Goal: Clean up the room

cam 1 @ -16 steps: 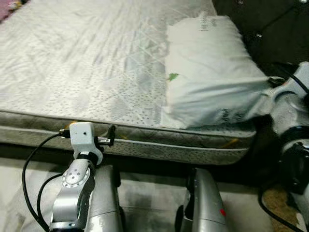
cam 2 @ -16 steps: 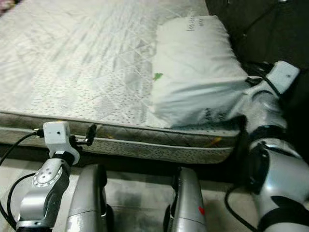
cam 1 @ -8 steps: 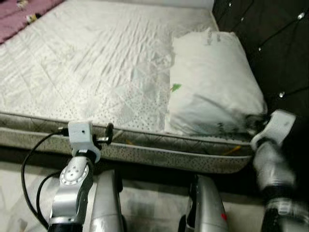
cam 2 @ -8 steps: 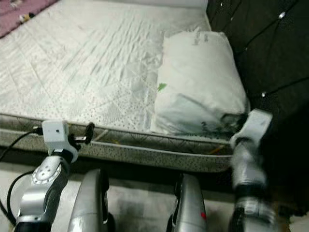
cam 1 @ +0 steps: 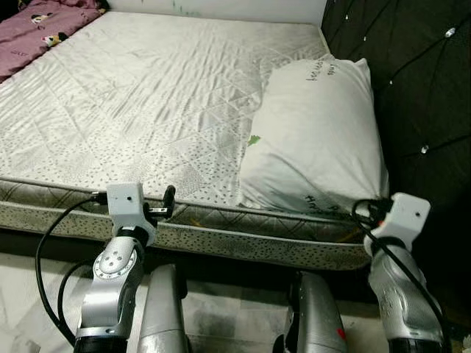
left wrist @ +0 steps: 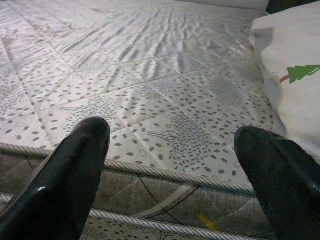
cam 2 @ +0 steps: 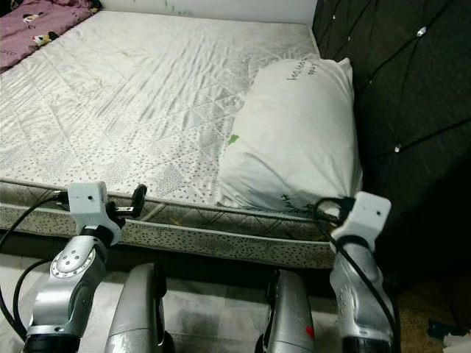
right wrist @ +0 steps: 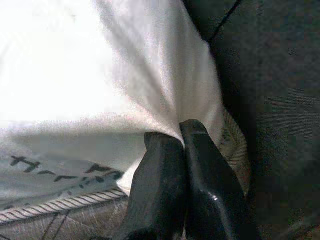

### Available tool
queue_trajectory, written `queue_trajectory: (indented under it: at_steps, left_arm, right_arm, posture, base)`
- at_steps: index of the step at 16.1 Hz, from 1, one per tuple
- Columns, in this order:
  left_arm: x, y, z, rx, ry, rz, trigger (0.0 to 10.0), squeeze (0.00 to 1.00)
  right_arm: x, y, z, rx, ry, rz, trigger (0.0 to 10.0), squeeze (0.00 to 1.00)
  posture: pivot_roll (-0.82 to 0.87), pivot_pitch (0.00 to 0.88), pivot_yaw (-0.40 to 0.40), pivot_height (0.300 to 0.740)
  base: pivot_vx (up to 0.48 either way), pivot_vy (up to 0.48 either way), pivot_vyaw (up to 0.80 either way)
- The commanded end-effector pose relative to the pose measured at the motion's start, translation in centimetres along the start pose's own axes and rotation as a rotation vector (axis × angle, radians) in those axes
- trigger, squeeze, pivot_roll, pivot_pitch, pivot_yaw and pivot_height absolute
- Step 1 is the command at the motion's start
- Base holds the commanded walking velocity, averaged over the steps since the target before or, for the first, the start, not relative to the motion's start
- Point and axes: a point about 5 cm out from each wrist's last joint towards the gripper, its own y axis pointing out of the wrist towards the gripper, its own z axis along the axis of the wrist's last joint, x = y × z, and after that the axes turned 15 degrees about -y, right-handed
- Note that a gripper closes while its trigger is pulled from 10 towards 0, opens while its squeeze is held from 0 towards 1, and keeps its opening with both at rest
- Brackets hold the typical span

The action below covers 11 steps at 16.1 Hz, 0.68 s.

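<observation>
Pillow long axis runs from mattress front edge toward far end, beside dark headboard | right gripper fingers pressed together, pinching pillow's near corner at mattress edge | left gripper wide apart, empty, at mattress front edge, pillow off to its side

Home bedroom, bare quilted mattress, pillow, tufted dark headboard
</observation>
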Motion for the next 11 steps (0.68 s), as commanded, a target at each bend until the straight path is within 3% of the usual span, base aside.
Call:
queue_trajectory:
  at_steps: [1, 3, 5, 6, 9, 11]
  left_arm:
    - [0.0, 0.2, 0.1, 0.003, 0.015, -0.007, 10.0, 0.00]
    - [-0.2, 0.3, 0.2, 0.008, 0.017, 0.002, 10.0, 0.00]
    - [-0.2, 0.4, 0.3, 0.015, 0.020, 0.015, 10.0, 0.00]
    - [-0.2, 0.4, 0.2, 0.016, 0.019, 0.017, 10.0, 0.00]
    - [-0.2, 0.6, 0.3, 0.024, 0.020, 0.018, 10.0, 0.00]
    - [-0.3, 0.8, 0.4, 0.030, 0.020, 0.021, 10.0, 0.00]
  right_arm:
    - [-0.2, 1.1, 0.3, -0.031, -0.012, 0.032, 0.0, 0.00]
    - [0.6, 3.5, 2.5, 0.002, -0.040, 0.043, 0.0, 0.00]
    - [3.1, 6.2, 5.8, 0.040, -0.057, -0.006, 0.0, 0.00]
    - [5.4, 7.5, 7.8, 0.035, -0.015, -0.085, 0.0, 0.00]
    - [9.5, 8.2, 13.2, 0.160, -0.022, -0.216, 0.0, 0.00]
    - [10.6, 8.3, 14.2, 0.183, -0.024, -0.238, 0.0, 0.00]
  posture:
    - [0.07, 0.000, 0.009, 0.506]
    - [0.07, 0.000, 0.003, 0.506]
    - [0.08, 0.000, 0.001, 0.506]
    - [0.08, 0.000, -0.001, 0.506]
    - [0.08, 0.000, -0.005, 0.506]
    - [0.08, 0.000, -0.005, 0.506]
  base:
    - [0.000, 0.000, 0.00]
    - [0.000, 0.000, 0.00]
    - [0.000, 0.000, 0.00]
    - [0.000, 0.000, 0.00]
    - [0.000, 0.000, 0.00]
    - [0.000, 0.000, 0.00]
